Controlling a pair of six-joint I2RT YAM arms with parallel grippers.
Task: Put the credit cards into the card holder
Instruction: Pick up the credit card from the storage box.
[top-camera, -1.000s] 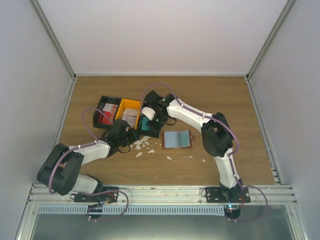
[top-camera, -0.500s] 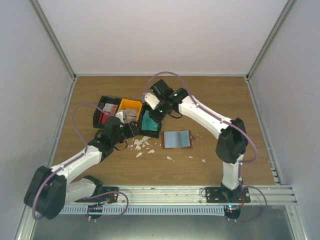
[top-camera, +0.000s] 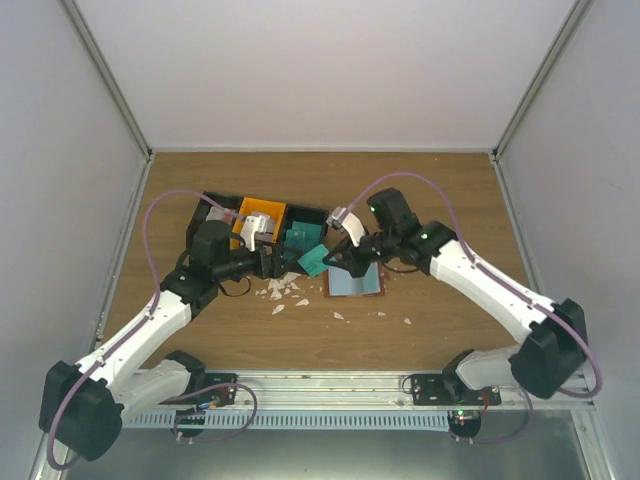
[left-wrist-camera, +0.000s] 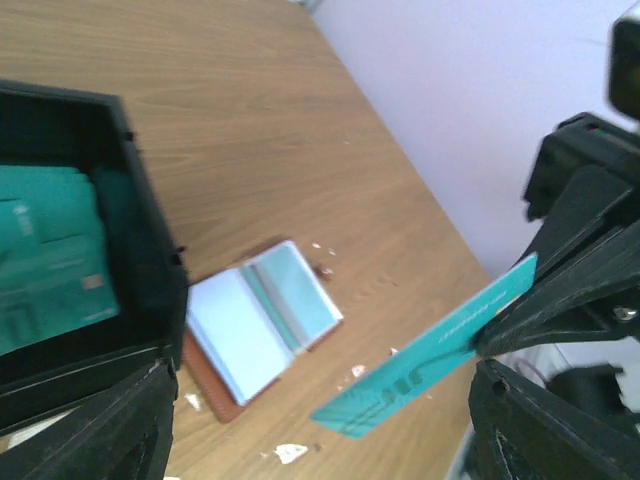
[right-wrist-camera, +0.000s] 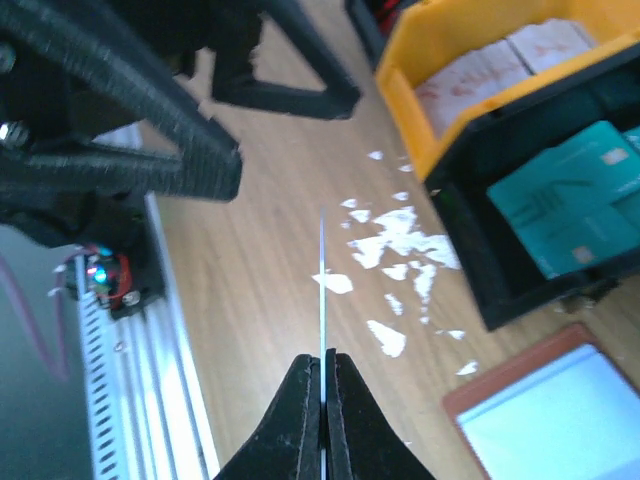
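A teal credit card (top-camera: 313, 260) hangs in the air between the bins and the card holder (top-camera: 360, 284), pinched at one end by my shut right gripper (top-camera: 332, 262). In the right wrist view the card (right-wrist-camera: 323, 285) shows edge-on between the closed jaws of that gripper (right-wrist-camera: 323, 366). The card holder (left-wrist-camera: 255, 325) lies open on the table, brown leather with pale inner pockets. My left gripper (top-camera: 272, 262) stands open beside the black bin (top-camera: 300, 232), facing the card (left-wrist-camera: 430, 350), nothing between its fingers. More teal cards (left-wrist-camera: 45, 262) lie in that bin.
An orange bin (top-camera: 258, 218) with pinkish cards and a black bin (top-camera: 206, 226) with red cards stand left of the teal bin. White scraps (top-camera: 280, 290) are scattered on the wood in front of the bins. The two grippers are close together.
My right gripper has lifted a teal card out of the black bin and swung it toward the card holder. The left gripper has opened and reached farther forward beside the bins.
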